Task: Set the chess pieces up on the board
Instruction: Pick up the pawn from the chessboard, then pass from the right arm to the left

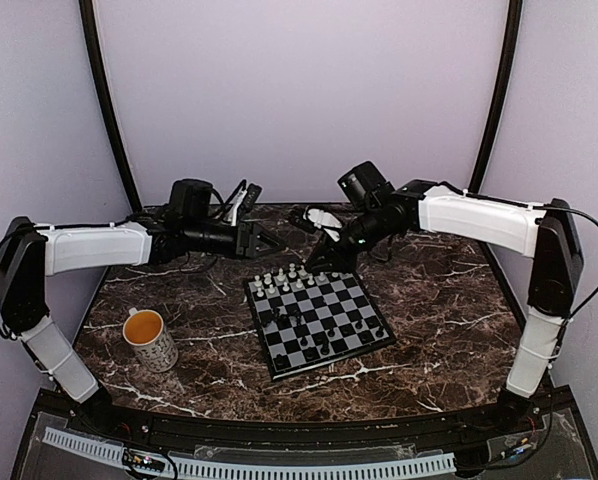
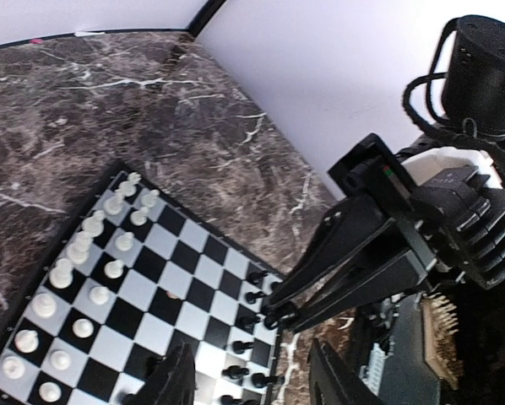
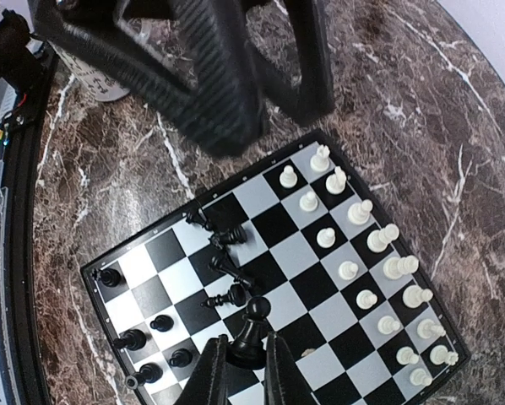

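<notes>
- Top view: the board (image 1: 345, 300) lies at an angle in the middle of the table (image 1: 439, 300). White pieces (image 1: 282, 281) line its far-left edge, and black pieces (image 1: 324, 340) are scattered over the near half. The right gripper (image 1: 326, 265) points down at the far edge. The left gripper (image 1: 274, 243) hangs just beyond that edge, jaws parted and holding nothing. A mug (image 1: 154, 340) stands well left of the board; its print is too small to read.
- Left wrist: its own fingers (image 2: 178, 380) stand apart above the board. The right gripper's tips nearly meet at the rim, beside a row of black pieces.
- Right wrist: the jaws are pinched on one black piece (image 3: 253, 319), held between the tips. I cannot tell whether it touches the board. Beyond it several black pieces lie tipped over. The white ones stand in two rows along the right edge.
</notes>
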You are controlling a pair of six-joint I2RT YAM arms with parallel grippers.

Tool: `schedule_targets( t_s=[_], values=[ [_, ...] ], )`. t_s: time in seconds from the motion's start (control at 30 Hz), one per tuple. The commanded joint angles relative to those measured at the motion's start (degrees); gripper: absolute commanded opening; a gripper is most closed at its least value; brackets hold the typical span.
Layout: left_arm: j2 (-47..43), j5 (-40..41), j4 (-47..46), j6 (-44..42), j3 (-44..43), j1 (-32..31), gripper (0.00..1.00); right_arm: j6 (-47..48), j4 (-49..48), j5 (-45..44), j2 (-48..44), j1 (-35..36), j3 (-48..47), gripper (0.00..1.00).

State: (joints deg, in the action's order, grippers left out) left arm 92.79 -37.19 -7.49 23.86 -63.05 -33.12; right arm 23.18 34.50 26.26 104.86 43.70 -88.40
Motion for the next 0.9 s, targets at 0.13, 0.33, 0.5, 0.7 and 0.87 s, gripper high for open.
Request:
schedule_targets(
  t_s=[0.13,0.33,0.5,0.7,0.87],
  values=[
    [3.3,-15.5,-19.6,16.7,3.5,-0.1,0.46,-0.5,-0.3,5.1,1.4,-0.3,-4.0,0.1],
    [5.8,-17.6,-23.4,21.2,4.0,-0.1,0.42,-1.3,-0.5,6.3,1.4,-0.3,-5.1,0.1],
    [7.1,-19.6,-23.9,22.6,3.5,-0.3,0.38,-1.4,-0.6,6.3,1.6,-0.3,-5.4,0.1],
    [8.2,-21.3,-25.2,23.8,3.3,-0.8,0.29,-1.7,-0.7,6.1,2.2,-0.3,-6.0,0.1],
    [8.8,-21.9,-25.2,24.1,3.1,-1.1,0.22,-1.9,-0.8,6.3,2.5,-0.3,-6.3,0.1]
  ],
)
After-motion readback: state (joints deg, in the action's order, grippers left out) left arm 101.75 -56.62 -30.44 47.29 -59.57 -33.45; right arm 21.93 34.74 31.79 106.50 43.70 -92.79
